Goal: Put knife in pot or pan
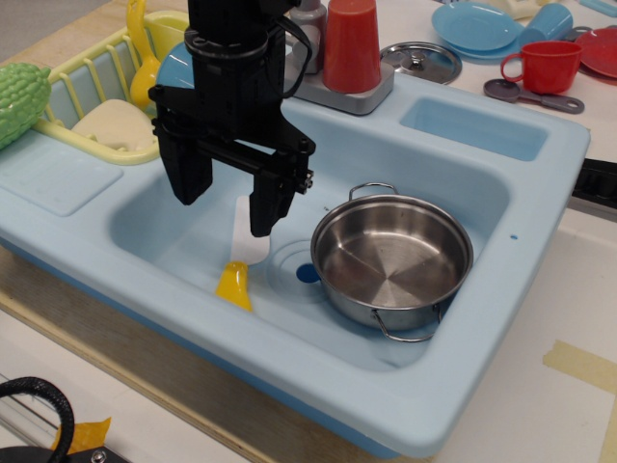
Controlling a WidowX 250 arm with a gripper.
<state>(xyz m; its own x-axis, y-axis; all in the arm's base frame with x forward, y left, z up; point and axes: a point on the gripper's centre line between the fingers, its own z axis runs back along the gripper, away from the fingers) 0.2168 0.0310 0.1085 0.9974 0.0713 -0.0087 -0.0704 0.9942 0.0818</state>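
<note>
Knife just under the spread claw, pan off to the claw's image-right.

Nearest in the sink [145, 227]: 1 knife [241, 262], lying on the basin floor, yellow handle toward the front rim, white blade running back and up beneath the gripper [229, 193]. Spread wide, pinching nothing, 1 black finger [189, 174] to image-left of the blade, the other over its tip; long axis roughly front-to-back. Close beside it, at image-right: 1 steel pan [392, 260], empty, upright, 2 wire loop handles. Farther back: 1 red cup [351, 43], 1 grey lid [421, 61], 1 red mug [546, 66].
</note>
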